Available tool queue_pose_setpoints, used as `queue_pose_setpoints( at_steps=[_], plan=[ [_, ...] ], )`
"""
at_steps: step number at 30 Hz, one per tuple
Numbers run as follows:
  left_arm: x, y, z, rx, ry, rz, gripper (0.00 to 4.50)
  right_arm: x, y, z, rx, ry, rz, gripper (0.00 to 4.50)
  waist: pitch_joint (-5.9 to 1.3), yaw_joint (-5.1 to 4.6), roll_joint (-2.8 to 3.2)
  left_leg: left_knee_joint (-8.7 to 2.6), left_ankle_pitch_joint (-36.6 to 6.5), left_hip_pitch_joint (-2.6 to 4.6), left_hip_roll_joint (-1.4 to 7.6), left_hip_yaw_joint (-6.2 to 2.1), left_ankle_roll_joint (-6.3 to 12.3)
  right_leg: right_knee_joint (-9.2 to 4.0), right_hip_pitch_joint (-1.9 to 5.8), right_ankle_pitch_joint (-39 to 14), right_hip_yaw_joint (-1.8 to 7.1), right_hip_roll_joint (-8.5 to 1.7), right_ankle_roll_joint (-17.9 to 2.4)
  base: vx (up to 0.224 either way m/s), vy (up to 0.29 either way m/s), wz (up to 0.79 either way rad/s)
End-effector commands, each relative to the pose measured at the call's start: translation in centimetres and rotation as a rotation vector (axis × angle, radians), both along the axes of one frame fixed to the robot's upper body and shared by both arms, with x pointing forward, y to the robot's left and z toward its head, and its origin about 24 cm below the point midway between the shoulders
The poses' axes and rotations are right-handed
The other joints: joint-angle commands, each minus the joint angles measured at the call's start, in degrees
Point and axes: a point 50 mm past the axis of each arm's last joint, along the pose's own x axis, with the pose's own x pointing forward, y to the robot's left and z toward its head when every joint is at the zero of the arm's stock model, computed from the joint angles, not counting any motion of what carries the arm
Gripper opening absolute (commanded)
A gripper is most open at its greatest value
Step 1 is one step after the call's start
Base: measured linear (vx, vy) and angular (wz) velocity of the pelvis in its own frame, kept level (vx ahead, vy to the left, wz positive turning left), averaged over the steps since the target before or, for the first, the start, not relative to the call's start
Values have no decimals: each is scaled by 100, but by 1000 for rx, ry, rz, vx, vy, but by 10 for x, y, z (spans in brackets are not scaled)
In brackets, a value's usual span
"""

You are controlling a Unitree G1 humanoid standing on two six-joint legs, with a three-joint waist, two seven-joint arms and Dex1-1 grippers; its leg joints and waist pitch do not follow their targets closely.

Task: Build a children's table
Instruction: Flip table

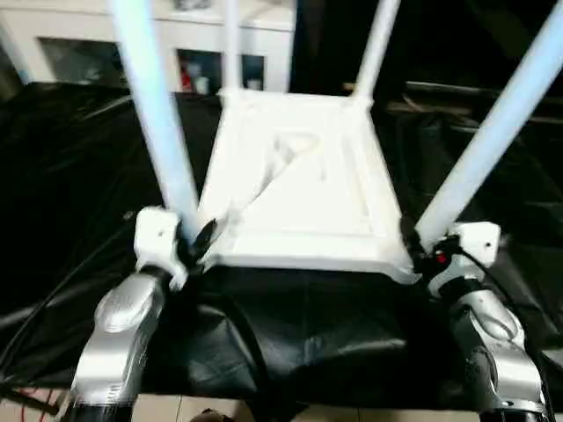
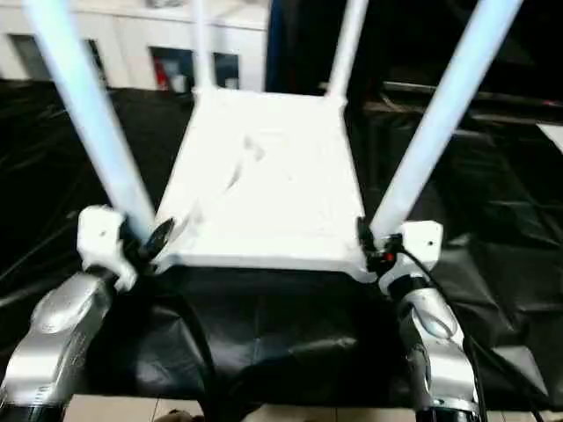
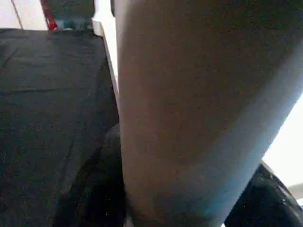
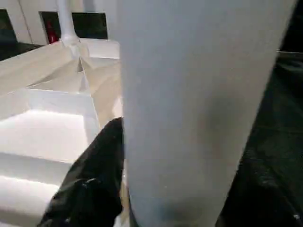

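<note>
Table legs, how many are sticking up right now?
4: near-left leg at the left gripper, near-right leg at the right gripper, far-left leg, far-right leg.

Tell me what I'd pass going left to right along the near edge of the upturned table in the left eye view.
Left gripper on the near-left white tube leg → ribbed underside of the white plastic tabletop → near-right white tube leg → right gripper.

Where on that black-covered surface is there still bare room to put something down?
Free: the black sheet left of the upturned table top, the strip to its right, and the band between its near edge and the robot. Crowded: the near corners, where the left gripper and right gripper flank the legs.
</note>
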Motion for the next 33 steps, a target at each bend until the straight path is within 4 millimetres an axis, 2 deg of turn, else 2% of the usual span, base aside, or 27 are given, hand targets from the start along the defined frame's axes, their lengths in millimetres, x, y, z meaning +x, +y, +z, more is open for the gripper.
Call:
queue_pose_setpoints(
  at_steps=[1, 5, 6, 7, 8, 9, 10, 11, 12, 13, 14, 15, 16, 17, 18, 19, 20, 21, 22, 23, 24, 25, 27, 29, 31, 32, 33],
  plan=[
    [1, -14, 3, -60, -1, -26, 211, -1, 10, -1, 20, 19, 39, 291, -278, 9, 49, -505, -1754, 154, 500, -258, -114, -491, 100, -1140, 336, -456, -1075, 0, 0, 0],
    [4, -13, 3, -75, 7, 23, 211, -7, 7, 3, 23, 8, 34, 306, -302, 22, 56, -494, -1505, 140, 499, -262, -100, -451, 120, -766, 339, -445, -998, 0, 0, 0],
    [3, -10, 3, -87, 31, 79, 211, -18, 2, 9, 46, -15, 42, 330, -304, 31, 30, -482, -1395, 131, 494, -256, -30, -438, 128, -626, 338, -451, -1016, 0, 0, 0],
    [3, -10, 4, -89, 35, 86, 211, -19, 1, 9, 50, -17, 45, 337, -312, 87, 30, -457, -1277, 144, 514, -246, 58, -417, 138, -419, 351, -470, -1025, 0, 0, 0],
    [3, -9, 4, -93, 40, 105, 211, -22, 0, 11, 53, -24, 54, 340, -306, 88, 29, -460, -1220, 127, 505, -249, 108, -418, 139, -376, 345, -464, -1031, 0, 0, 0],
    [3, -7, 3, -109, 47, 127, 211, -27, -2, 13, 71, -30, 87, 345, -304, 87, 28, -458, -1194, 114, 497, -252, 207, -428, 145, -414, 332, -466, -1048, 0, 0, 0],
    [3, -7, 3, -119, 52, 135, 211, -29, -2, 14, 77, -31, 104, 357, -296, 81, 27, -458, -1228, 108, 489, -250, 219, -437, 150, -508, 329, -464, -1041, 0, 0, 0],
    [4, -6, 3, -130, 55, 144, 211, -32, -5, 14, 69, -30, 119, 372, -295, 92, 54, -458, -1284, 121, 495, -254, 206, -450, 145, -621, 329, -471, -1041, 0, 0, 0],
    [4, -6, 2, -142, 59, 148, 211, -36, -10, 15, 59, -29, 133, 380, -283, 86, 48, -457, -1407, 119, 486, -251, 176, -490, 135, -933, 331, -467, -991, 0, 0, 0],
    [4, -6, 2, -144, 59, 147, 211, -36, -12, 15, 58, -29, 136, 383, -276, 85, 65, -461, -1463, 119, 484, -254, 164, -501, 131, -1041, 333, -466, -965, 0, 0, 0],
    [4, -6, 2, -149, 62, 147, 211, -38, -17, 17, 46, -34, 132, 383, -280, 83, 51, -460, -1488, 116, 485, -256, 153, -509, 135, -1113, 333, -468, -934, 0, 0, 0],
    [4, -5, 1, -156, 67, 149, 211, -39, -22, 18, 33, -40, 113, 383, -279, 72, 71, -466, -1528, 115, 484, -265, 121, -518, 126, -1224, 331, -468, -911, 0, 0, 0],
    [4, -7, 0, -172, 79, 151, 211, -42, -40, 24, 24, -67, 49, 383, -280, 63, 65, -465, -1563, 116, 478, -266, 100, -529, 119, -1324, 327, -463, -886, 0, 0, 0],
    [4, -7, 0, -177, 83, 150, 211, -43, -45, 25, 30, -74, 30, 383, -281, 62, 86, -466, -1574, 119, 478, -266, 88, -531, 116, -1355, 328, -466, -877, 0, 0, 0],
    [4, -8, 0, -183, 88, 149, 211, -45, -53, 27, 43, -84, 6, 383, -285, 73, 58, -451, -1529, 118, 467, -265, 122, -536, 125, -1356, 326, -466, -855, 0, 0, 0],
    [4, -9, 0, -191, 94, 147, 211, -48, -58, 31, 52, -97, 6, 383, -288, 77, 92, -447, -1504, 115, 465, -263, 142, -533, 118, -1332, 329, -464, -859, 0, 0, 0],
    [5, -9, -1, -195, 97, 146, 211, -49, -60, 33, 58, -103, 13, 383, -291, 72, 89, -440, -1473, 107, 462, -255, 170, -539, 119, -1292, 332, -465, -853, 0, 0, 0],
    [5, -9, -1, -197, 100, 143, 211, -52, -61, 35, 80, -101, 45, 383, -302, 87, 87, -424, -1360, 97, 466, -261, 274, -530, 136, -1144, 324, -464, -864, 0, 0, 0],
    [5, -10, -1, -200, 102, 139, 211, -56, -60, 37, 100, -95, 90, 383, -305, 89, 77, -417, -1311, 87, 457, -260, 308, -522, 147, -1096, 318, -460, -876, 0, 0, 0],
    [6, -12, -1, -209, 107, 128, 211, -62, -57, 39, 133, -67, 174, 383, -307, 94, 119, -419, -1281, 84, 454, -265, 338, -516, 151, -1066, 315, -457, -886, 0, 0, 0],
    [6, -12, -1, -211, 108, 125, 211, -63, -56, 39, 143, -59, 196, 383, -308, 93, 119, -412, -1275, 93, 451, -260, 383, -524, 155, -1041, 312, -449, -890, 0, 0, 0],
    [7, -15, -1, -229, 114, 103, 211, -72, -46, 38, 188, 8, 342, 383, -302, 95, 110, -409, -1270, 75, 450, -267, 466, -526, 163, -1071, 303, -447, -900, 0, 0, 0],
    [7, -18, -1, -252, 121, 81, 211, -77, -38, 35, 213, 63, 435, 383, -292, 111, 104, -403, -1331, 78, 455, -271, 499, -559, 159, -1316, 299, -461, -859, 0, 0, 0],
    [7, -23, -1, -322, 146, 53, 211, -81, -20, 31, 261, 137, 571, 383, -282, 102, 106, -407, -1425, 84, 457, -289, 409, -594, 140, -1735, 284, -473, -826, 0, 0, 0],
    [7, -24, -1, -330, 150, 53, 211, -81, -17, 31, 268, 144, 592, 383, -277, 100, 105, -405, -1498, 92, 459, -292, 324, -617, 114, -1967, 287, -484, -794, 0, 0, 0],
    [7, -24, -1, -336, 153, 54, 211, -81, -14, 30, 273, 152, 607, 383, -274, 98, 48, -410, -1510, 91, 464, -287, 310, -627, 106, -2027, 288, -481, -770, 0, 0, 0],
    [7, -25, -1, -357, 158, 55, 211, -78, -9, 28, 280, 173, 618, 383, -278, 121, 70, -417, -1491, 98, 467, -298, 268, -607, 104, -2064, 290, -493, -772, 0, 0, 0]
  ],
)
